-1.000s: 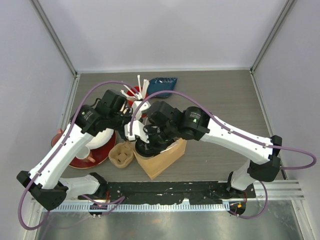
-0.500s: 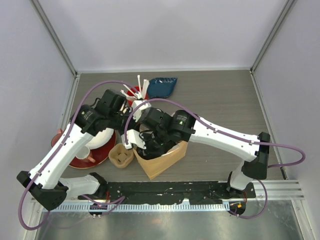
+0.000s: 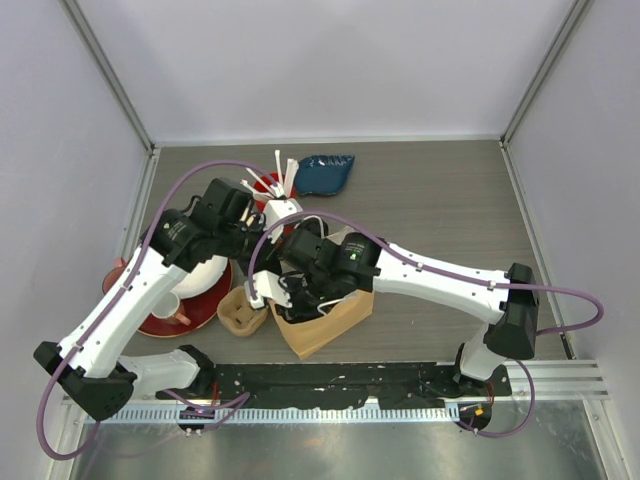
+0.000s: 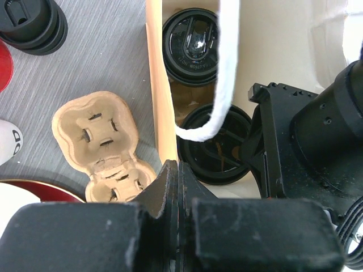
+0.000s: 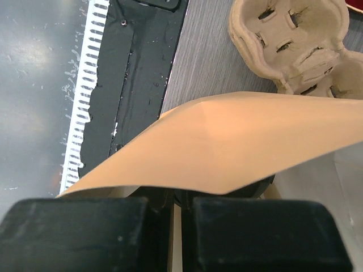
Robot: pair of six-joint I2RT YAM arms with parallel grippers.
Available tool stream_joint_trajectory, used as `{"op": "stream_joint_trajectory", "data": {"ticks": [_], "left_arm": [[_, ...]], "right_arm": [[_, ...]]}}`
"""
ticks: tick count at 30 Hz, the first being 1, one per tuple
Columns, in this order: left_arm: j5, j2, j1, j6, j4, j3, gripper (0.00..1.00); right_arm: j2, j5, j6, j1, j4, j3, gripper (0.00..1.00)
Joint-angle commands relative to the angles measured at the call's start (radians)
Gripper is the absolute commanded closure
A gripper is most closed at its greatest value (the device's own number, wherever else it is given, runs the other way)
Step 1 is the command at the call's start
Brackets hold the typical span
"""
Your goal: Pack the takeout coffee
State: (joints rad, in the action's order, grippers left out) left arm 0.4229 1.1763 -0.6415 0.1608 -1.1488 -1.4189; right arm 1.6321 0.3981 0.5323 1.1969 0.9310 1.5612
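Right arm swung further toward lower left since the earlier frames, its wrist now lower over the paper bag [image 3: 325, 320]; left arm and bag look about where they were.

Left tool [image 4: 177, 170] is pressed together, pinching the top edge of the bag's left wall at bottom centre of its wrist view. Right tool [image 5: 173, 198] is also pressed together and seems to pinch the bag's rim, though the tan paper fold covers most of that view.

Two coffees stand inside the bag. The upper cup [image 4: 194, 45] is at top centre and the lower cup [image 4: 221, 153] just below it, both black lids up. The bag's white rope handle [image 4: 222, 79] hangs across them. A stack of black lids stands on the table [image 3: 440, 200] outside the bag, in the upper left corner of the left wrist view.

Pulp cup carrier [image 4: 105, 141] lies on the table just left of the bag. Red plate [image 3: 150, 322] sits at left under the left arm
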Motion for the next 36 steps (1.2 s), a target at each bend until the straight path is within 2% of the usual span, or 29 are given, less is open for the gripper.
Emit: {"op": "stream_joint_trajectory", "data": {"ticks": [1, 8, 18, 24, 29, 36], "left_arm": [[0.011, 0.005, -0.001, -0.003, 0.037, -0.009, 1.00], [-0.001, 0.005, -0.001, 0.006, 0.029, -0.040, 1.00], [0.019, 0.023, -0.001, 0.000, 0.043, -0.054, 1.00], [0.048, 0.049, -0.001, -0.012, 0.038, -0.071, 1.00], [0.045, 0.046, -0.003, -0.004, 0.028, -0.084, 1.00], [0.033, 0.051, -0.003, 0.005, 0.020, -0.083, 1.00]], "right_arm": [[-0.009, -0.010, -0.002, 0.004, -0.032, -0.024, 0.99], [-0.021, -0.045, -0.038, 0.004, -0.009, -0.085, 0.99], [-0.029, -0.136, -0.176, 0.001, -0.009, -0.142, 0.99], [0.051, -0.140, -0.189, 0.006, 0.019, -0.110, 0.99], [0.041, -0.177, -0.209, 0.009, 0.025, -0.127, 0.99], [0.038, -0.222, -0.239, 0.035, 0.069, -0.052, 0.99]]}}
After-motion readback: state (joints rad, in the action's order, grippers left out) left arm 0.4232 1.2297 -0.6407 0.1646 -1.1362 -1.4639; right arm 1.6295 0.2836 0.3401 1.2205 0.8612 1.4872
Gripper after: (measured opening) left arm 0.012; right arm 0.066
